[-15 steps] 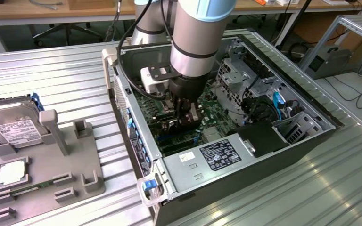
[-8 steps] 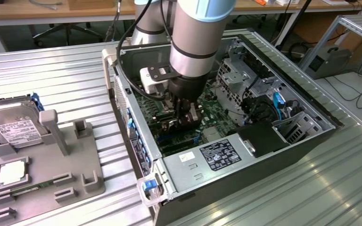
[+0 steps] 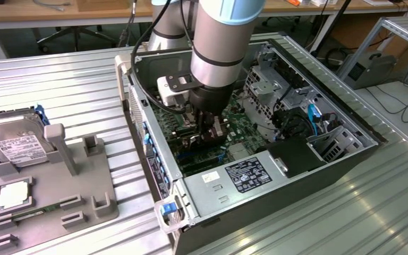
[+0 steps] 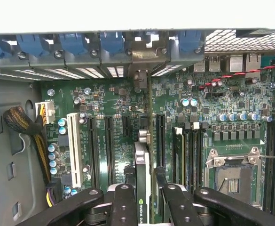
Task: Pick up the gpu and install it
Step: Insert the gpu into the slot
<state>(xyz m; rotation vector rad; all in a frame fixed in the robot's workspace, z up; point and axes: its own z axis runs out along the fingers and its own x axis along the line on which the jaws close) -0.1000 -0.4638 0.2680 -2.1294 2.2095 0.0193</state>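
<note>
The gpu (image 4: 142,165) is a thin black card seen edge-on, standing upright over the green motherboard (image 4: 113,101) between two long black expansion slots. Its silver end bracket (image 4: 144,59) reaches the rear slot openings of the case. My gripper (image 4: 143,200) is shut on the card's near end, one black finger (image 4: 123,202) on each side. In the exterior view my gripper (image 3: 207,125) is deep inside the open computer case (image 3: 353,125) with the gpu (image 3: 214,137) under it. I cannot tell whether the card is seated in a slot.
A grey fixture (image 3: 55,180) at the exterior view's left holds a silver hard drive (image 3: 16,143), a square chip (image 3: 13,196) and a green memory stick (image 3: 34,215). Inside the case are the power supply (image 3: 250,172), drive cages (image 3: 271,85), a CPU socket (image 4: 231,176) and bundled cables (image 4: 22,120).
</note>
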